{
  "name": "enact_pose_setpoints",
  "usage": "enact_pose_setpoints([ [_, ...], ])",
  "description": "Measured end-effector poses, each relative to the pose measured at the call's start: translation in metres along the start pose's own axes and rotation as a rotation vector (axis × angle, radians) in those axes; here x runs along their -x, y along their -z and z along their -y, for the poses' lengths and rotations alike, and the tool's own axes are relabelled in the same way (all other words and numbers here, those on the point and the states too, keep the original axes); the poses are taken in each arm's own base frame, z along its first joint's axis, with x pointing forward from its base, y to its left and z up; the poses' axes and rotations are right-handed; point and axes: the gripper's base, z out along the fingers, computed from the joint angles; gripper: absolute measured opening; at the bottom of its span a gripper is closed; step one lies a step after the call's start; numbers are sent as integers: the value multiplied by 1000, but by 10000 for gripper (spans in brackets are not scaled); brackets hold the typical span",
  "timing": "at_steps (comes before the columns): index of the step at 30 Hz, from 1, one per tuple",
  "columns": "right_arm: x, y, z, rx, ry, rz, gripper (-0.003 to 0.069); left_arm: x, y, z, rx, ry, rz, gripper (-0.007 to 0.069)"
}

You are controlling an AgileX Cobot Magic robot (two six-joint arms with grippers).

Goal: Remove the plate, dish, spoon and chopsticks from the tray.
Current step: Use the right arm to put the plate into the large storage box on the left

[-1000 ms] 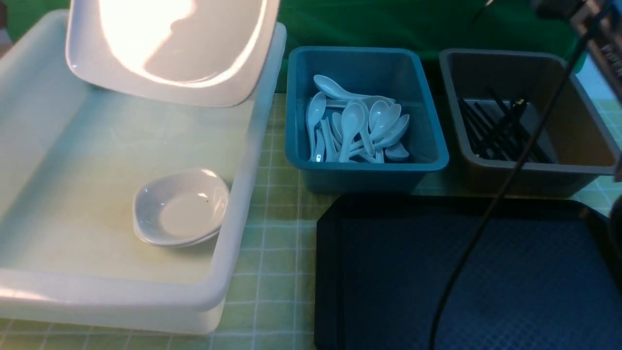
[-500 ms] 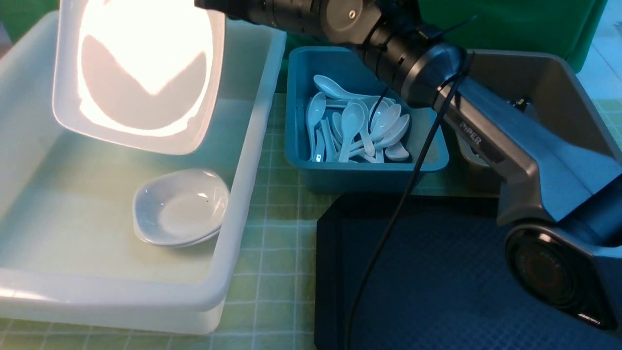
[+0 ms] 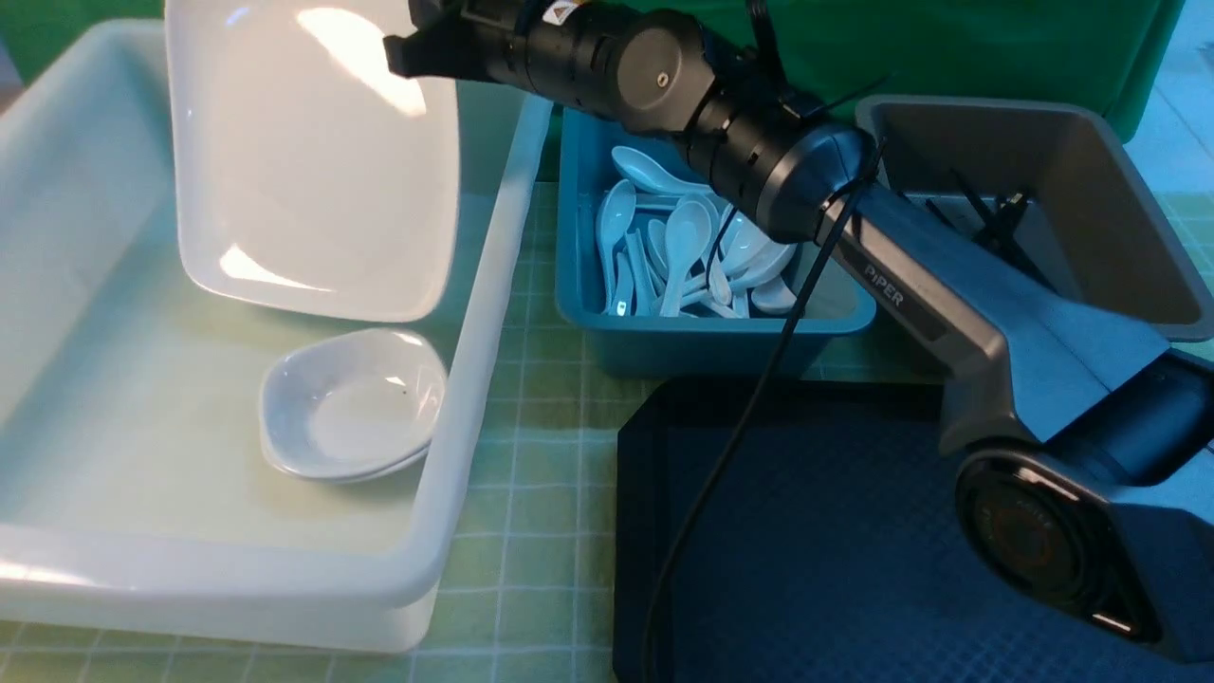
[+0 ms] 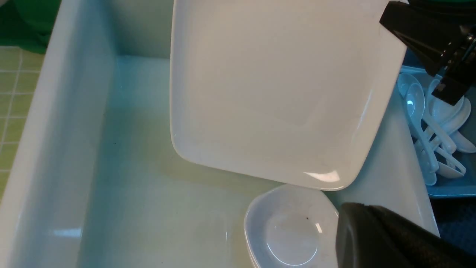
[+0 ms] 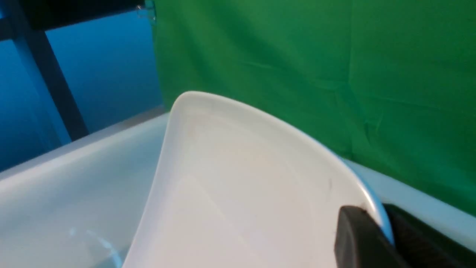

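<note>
One plate held tilted over the white tub

Grip: the right fingers [image 5: 357,238] are clamped on the rim of the plate [image 3: 313,180], a hold that the right wrist view shows. In the front view the plate hangs steeply tilted over the white tub [image 3: 237,588], near the stacked small dishes [image 3: 351,403] on its floor. The left wrist view shows the left fingers [image 4: 375,238] closed together, with nothing between them. The black tray [image 3: 854,550] lies on the green checked surface [image 3: 531,455] beside the tub.
</note>
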Motion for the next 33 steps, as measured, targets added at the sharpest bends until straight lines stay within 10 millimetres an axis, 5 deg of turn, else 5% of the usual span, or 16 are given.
enact_pose_setpoints([
  [26,-20,-6,3,-5,101,-65,35,0,0,1,-4,2,-1,-12],
  [31,-20,-6,4,-8,119,-68,179,0,0,1,-4,1,-1,-12],
  [33,-20,-6,3,-6,123,-73,328,0,0,1,-4,0,-1,-12],
])
